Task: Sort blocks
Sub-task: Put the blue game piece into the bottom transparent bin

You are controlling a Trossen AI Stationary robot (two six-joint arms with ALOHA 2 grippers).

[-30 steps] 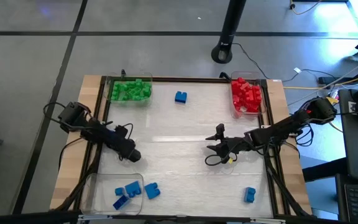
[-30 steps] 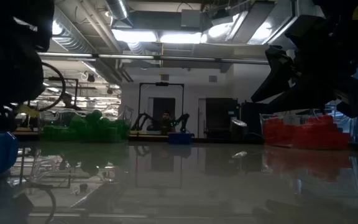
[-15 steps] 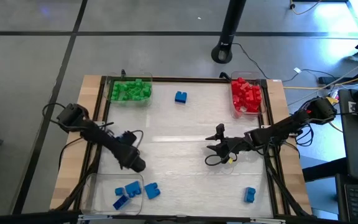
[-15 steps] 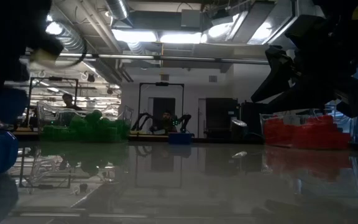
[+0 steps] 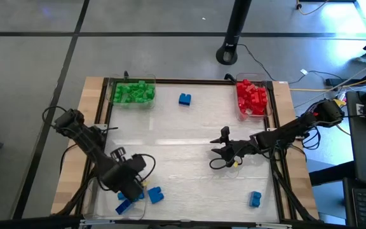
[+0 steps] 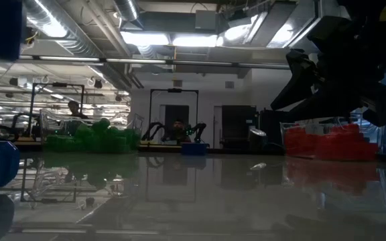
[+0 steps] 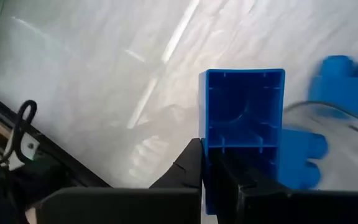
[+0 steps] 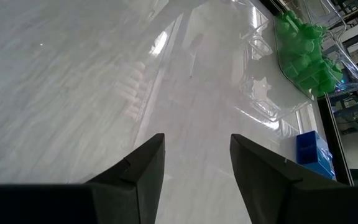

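Two trays at tabletop far corners, third tray near-left w/ bricks; loose bricks far-centre, near-right.

Carrying on the glossy white table clear plastic trays of green, red and blue studded plastic bricks, plus loose blue bricks.

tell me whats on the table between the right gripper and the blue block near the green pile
Nothing: in the high view the stretch from the right gripper to that blue block is bare white table.
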